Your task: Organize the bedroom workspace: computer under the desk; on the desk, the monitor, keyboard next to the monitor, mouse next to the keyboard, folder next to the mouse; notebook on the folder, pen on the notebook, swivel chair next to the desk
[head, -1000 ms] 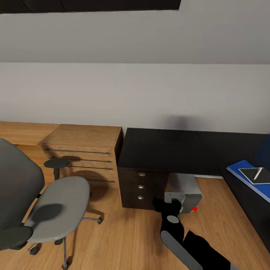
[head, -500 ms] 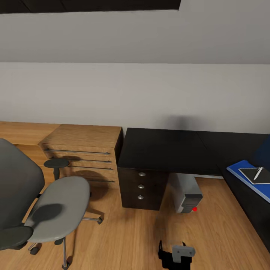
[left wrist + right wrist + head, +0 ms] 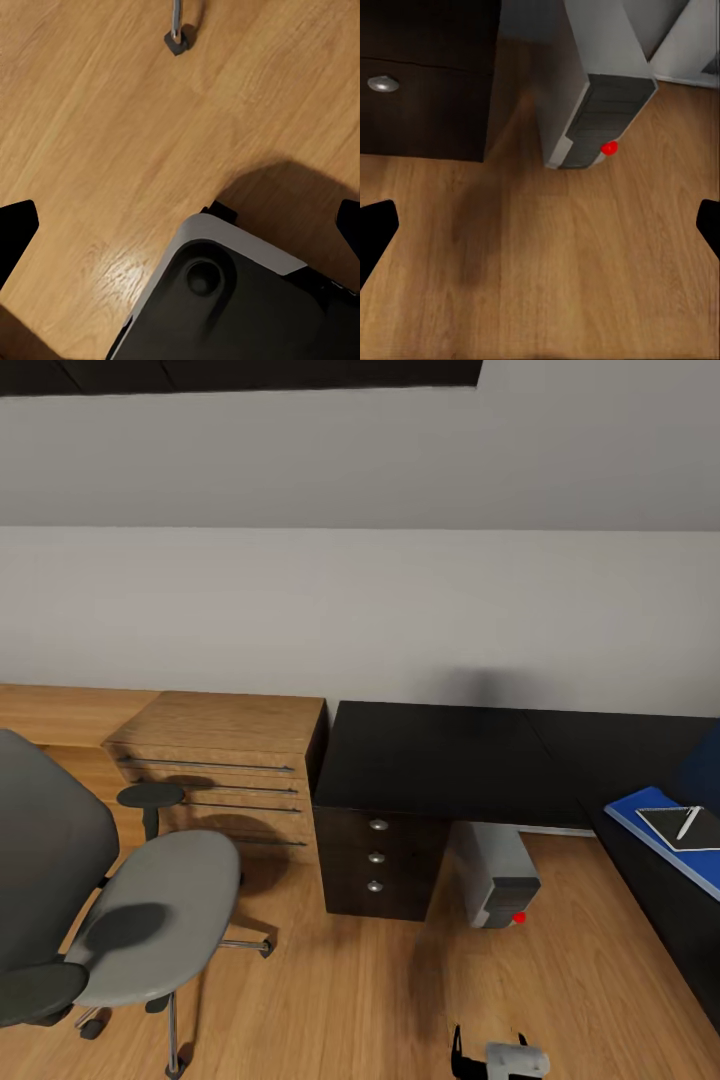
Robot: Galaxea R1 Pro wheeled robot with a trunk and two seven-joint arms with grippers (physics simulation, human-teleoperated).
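With the computer [image 3: 497, 870] already seen under the desk [image 3: 440, 755], right of its drawers, and both grippers' fingers spread and empty, the swivel chair [image 3: 140, 920] at the left should be pushed slowly beside the desk.

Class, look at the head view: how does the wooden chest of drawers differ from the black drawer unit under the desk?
The chest of drawers is light wood, wide and low, with long thin bar handles; the black drawer unit is dark, narrower, with round silver knobs. The chest stands free with its own top; the drawer unit sits under the desk top. Both stand on the wooden floor with every drawer closed.
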